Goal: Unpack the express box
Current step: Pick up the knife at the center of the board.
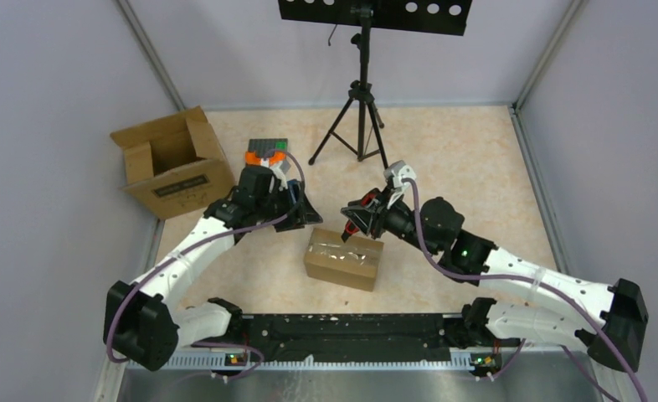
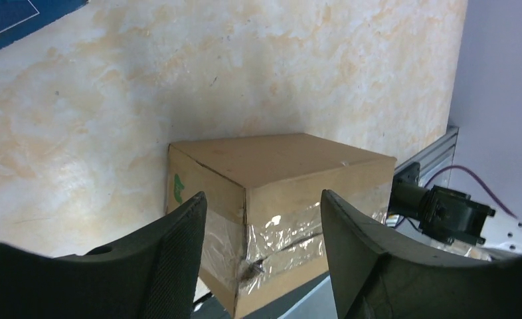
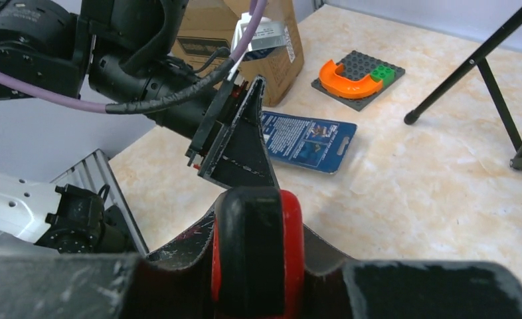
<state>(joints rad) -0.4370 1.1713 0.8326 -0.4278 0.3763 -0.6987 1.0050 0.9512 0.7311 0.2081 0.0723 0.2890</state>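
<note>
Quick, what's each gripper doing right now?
The left gripper is open, holding nothing.
The right gripper is closed on a red-and-black tool.

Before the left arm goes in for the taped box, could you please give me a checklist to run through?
1. Left pincer open, jaws wide apart: ok.
2. Taped box lined up between the left fingers and untouched: ok.
3. Right pincer shut on the red-and-black tool: ok.
4. The two pincers apart from each other above the box: ok.
5. Tape cut through along the seam: cannot tell; it is wrinkled and looks torn at the corner.
6. Box flaps opened: not ok; they lie shut.
</note>
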